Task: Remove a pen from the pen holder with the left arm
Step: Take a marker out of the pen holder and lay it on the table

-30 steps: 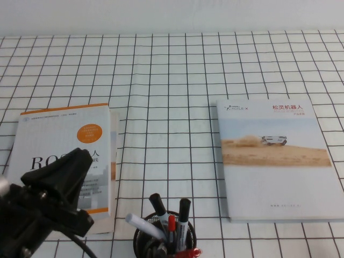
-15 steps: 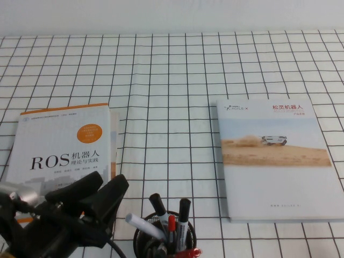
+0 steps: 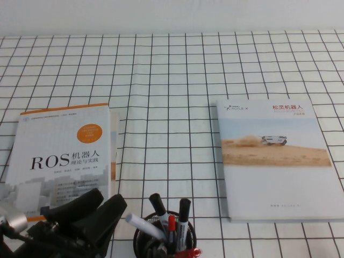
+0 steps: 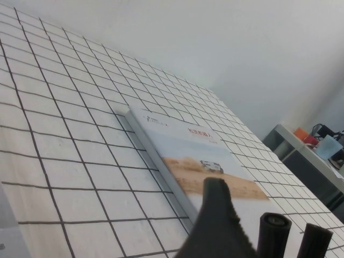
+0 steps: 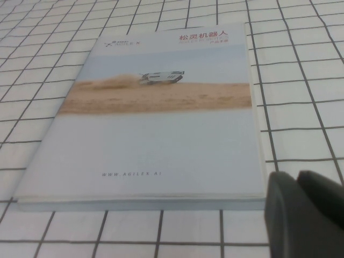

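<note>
The pen holder [image 3: 138,236], a dark mesh cup, is seen at the near edge of the desk [image 3: 172,70], between the ROS book [image 3: 59,156] and the AgileX brochure [image 3: 277,161]. Two black markers [image 3: 156,204], a red pen [image 3: 171,223] and a white-capped pen [image 3: 141,224] are held in it, leaning and crowded together. The left hand [image 3: 109,196] is poised just beside the holder with its jaws apart and nothing gripped. The right hand [image 5: 303,215] is parked by the brochure's near corner; whether it is apart or together cannot be told. The pens are judged light, stiff and smooth-barrelled, so slipping is likely. A black marker's cap, standing clear of the rim, is best pinched and drawn straight up, lest the holder be tipped.
</note>
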Controlling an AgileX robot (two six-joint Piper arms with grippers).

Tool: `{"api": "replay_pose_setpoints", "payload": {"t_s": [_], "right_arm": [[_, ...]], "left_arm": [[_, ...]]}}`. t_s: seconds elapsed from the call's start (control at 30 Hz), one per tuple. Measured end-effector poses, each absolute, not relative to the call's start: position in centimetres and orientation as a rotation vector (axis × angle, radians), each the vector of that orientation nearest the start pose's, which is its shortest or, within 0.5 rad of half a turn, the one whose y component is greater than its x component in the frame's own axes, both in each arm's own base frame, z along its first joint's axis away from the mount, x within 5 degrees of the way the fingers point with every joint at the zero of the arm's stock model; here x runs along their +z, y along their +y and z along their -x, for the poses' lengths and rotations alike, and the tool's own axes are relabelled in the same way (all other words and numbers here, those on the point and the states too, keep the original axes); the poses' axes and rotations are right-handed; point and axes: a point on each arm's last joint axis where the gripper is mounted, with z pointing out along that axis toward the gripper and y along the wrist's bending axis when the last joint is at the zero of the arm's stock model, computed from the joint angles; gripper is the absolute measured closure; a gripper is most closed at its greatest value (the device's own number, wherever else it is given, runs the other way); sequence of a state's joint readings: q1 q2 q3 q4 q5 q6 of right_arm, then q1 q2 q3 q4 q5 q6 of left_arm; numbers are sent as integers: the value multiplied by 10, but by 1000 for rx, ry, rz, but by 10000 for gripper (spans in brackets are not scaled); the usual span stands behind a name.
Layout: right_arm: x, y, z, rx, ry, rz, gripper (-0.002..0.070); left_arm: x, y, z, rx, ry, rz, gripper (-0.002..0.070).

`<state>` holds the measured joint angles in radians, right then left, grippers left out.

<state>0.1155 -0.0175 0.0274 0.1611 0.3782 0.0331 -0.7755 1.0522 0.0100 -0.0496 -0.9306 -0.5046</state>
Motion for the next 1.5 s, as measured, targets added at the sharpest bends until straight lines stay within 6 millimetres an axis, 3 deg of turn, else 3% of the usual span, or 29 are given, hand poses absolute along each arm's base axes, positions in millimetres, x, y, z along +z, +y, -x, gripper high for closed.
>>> {"api": "replay_pose_setpoints", "payload": {"t_s": [0.47, 1.1, 1.5], "right_arm": [[171, 11, -51, 261, 1875, -22, 689], [171, 11, -51, 261, 1875, -22, 688], [171, 11, -51, 261, 1875, -22, 688]], "left_arm": [[185, -101, -103, -978, 1709, -223, 233], [169, -124, -121, -1008, 1757, -247, 233], [158, -129, -127, -978, 1823, -245, 233]]}}
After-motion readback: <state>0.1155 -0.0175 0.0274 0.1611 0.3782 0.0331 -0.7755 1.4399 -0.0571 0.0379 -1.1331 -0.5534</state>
